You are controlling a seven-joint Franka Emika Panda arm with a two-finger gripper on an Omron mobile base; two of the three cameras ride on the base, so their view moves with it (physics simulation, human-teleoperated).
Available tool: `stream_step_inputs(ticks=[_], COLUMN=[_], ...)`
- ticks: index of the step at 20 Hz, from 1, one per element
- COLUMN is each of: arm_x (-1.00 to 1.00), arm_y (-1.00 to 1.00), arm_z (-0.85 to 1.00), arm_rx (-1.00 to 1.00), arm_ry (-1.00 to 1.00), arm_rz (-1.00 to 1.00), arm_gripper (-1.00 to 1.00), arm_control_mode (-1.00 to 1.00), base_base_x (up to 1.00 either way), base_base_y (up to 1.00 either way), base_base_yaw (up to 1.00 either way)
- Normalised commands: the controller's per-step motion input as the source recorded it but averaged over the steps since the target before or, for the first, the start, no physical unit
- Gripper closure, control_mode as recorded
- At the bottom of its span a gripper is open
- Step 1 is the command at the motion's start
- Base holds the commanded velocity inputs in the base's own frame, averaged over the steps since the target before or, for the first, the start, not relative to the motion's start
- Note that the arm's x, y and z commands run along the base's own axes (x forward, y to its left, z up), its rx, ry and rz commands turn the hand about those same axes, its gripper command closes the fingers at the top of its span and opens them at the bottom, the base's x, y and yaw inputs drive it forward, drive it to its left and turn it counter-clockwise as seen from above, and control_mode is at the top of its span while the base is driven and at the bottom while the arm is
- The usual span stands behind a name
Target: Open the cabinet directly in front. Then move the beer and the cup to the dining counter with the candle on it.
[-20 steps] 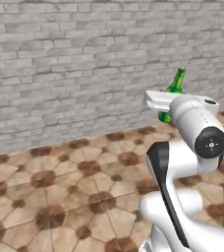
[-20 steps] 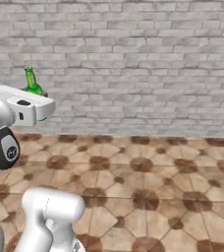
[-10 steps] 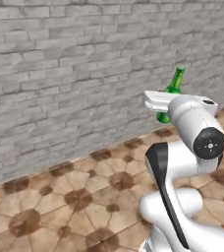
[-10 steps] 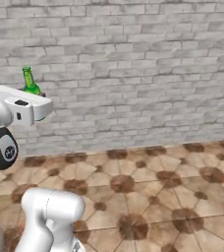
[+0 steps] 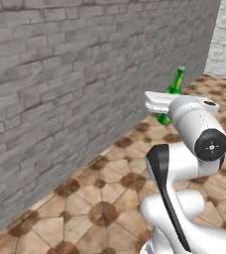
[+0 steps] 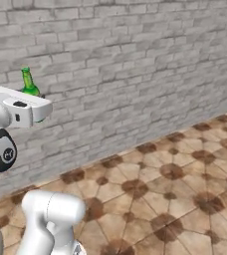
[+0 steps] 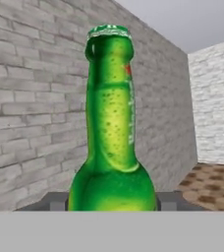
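Beer held in claw, carried above the floor

Beer (image 7: 113, 128) sits upright between the claw's (image 7: 112, 201) two dark fingertips (image 7: 55, 201), which flank its shoulder on either side. Claw is part closed on the bottle's body, so the jaws stand at the bottle's width.

Left base view: the beer's (image 5: 173, 90) green neck and cap rise above the white hand, and a bit of its body shows below the hand. Right base view: the beer (image 6: 29, 82) neck stands just behind the hand's top edge.

Surroundings: grey brick wall (image 5: 60, 89) runs close alongside the arm, and a second wall (image 7: 214, 103) meets it at a corner ahead. Brown patterned tile floor (image 6: 175, 194) lies below. Bottle is well clear of the floor and apart from the wall.
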Motion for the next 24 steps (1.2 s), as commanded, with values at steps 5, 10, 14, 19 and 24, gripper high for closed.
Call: stream_step_inputs(ticks=[5,10,14,19,24], arm_x=[0.00,0.00,0.00,0.00,0.00], arm_y=[0.00,0.00,0.00,0.00,0.00], arm_z=[0.00,0.00,0.00,0.00,0.00], arm_rx=[0.00,0.00,0.00,0.00,0.00], arm_ry=[0.00,0.00,0.00,0.00,0.00], arm_rz=[0.00,0.00,0.00,0.00,0.00], arm_gripper=[1.00,1.00,1.00,1.00,1.00], arm_control_mode=[1.00,1.00,1.00,1.00,1.00], base_base_x=[1.00,1.00,1.00,1.00,1.00], base_base_y=[0.72,0.79,0.58,0.12,-0.20], base_base_yaw=[-0.52,-0.42,-0.40,-0.27,-0.20])
